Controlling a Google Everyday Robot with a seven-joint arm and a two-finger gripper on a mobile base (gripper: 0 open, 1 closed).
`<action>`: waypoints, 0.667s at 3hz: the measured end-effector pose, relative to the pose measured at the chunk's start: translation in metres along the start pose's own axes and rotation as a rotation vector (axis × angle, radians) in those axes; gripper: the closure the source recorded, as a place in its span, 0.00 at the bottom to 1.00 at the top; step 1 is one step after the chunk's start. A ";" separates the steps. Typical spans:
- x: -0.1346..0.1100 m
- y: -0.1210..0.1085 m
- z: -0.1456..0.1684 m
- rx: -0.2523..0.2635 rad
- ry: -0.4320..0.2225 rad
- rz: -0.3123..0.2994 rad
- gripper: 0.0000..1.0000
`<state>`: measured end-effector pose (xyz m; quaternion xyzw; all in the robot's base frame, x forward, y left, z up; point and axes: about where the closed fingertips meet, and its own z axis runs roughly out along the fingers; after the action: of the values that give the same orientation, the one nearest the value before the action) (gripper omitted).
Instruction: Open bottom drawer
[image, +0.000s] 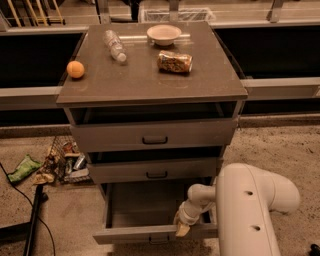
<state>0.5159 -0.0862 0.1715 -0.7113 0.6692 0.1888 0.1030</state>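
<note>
Bottom drawer (135, 234) stands pulled out at 6 o'clock of the cabinet (150, 82). Gripper (182, 228) rests on its front rim, right of centre; whether it grips cannot be told. Arm (250, 210) crowds 4 o'clock. Orange (75, 69), bottle (115, 46), bowl (164, 34) and can (175, 62) on top. Floor litter (55, 165) at 9 o'clock.

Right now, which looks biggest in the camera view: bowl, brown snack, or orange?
Largest: bowl and brown snack, too alike to rank.
Smallest: orange.
The gripper sits at the pulled-out bottom drawer's front edge.
</note>
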 end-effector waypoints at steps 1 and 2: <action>-0.003 0.016 0.003 -0.020 -0.013 0.006 1.00; -0.003 0.016 0.003 -0.021 -0.014 0.006 0.82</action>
<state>0.4994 -0.0836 0.1719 -0.7090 0.6686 0.2010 0.0994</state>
